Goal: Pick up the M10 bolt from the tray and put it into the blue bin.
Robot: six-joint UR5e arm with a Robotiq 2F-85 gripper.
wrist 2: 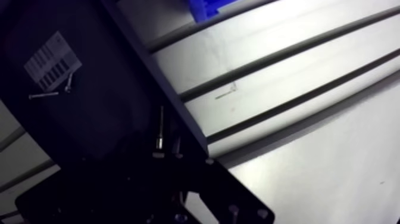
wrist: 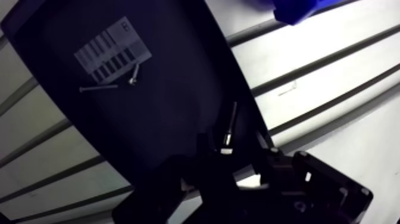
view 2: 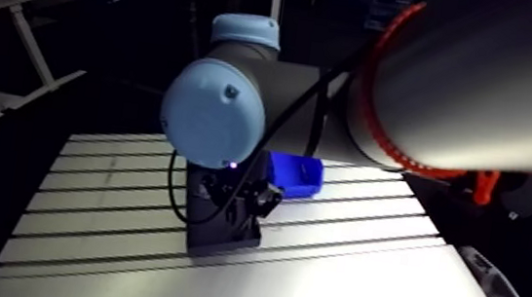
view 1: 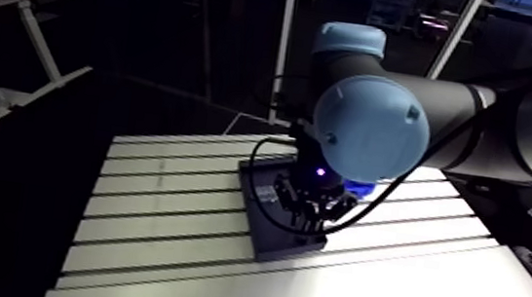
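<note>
**Gripper (wrist: 233, 148) low over the black tray (wrist: 166, 77), fingers apart on either side of the bolt (wrist: 228, 126).**

In the wrist view the bolt is seen lying close to the tray's long edge on the side of the blue bin (wrist: 300, 9), near a corner. It sits between the two fingers with a gap on each side. The fingertips are dark against the tray, so contact seems unlikely but cannot be ruled out. Two smaller screws (wrist: 98, 89) and a barcode label (wrist: 113, 52), further in on the tray, are resolved in this view only. The arm view adds that the bin stands on the slotted table (view 1: 164, 206) near the tray's far corner.
</note>
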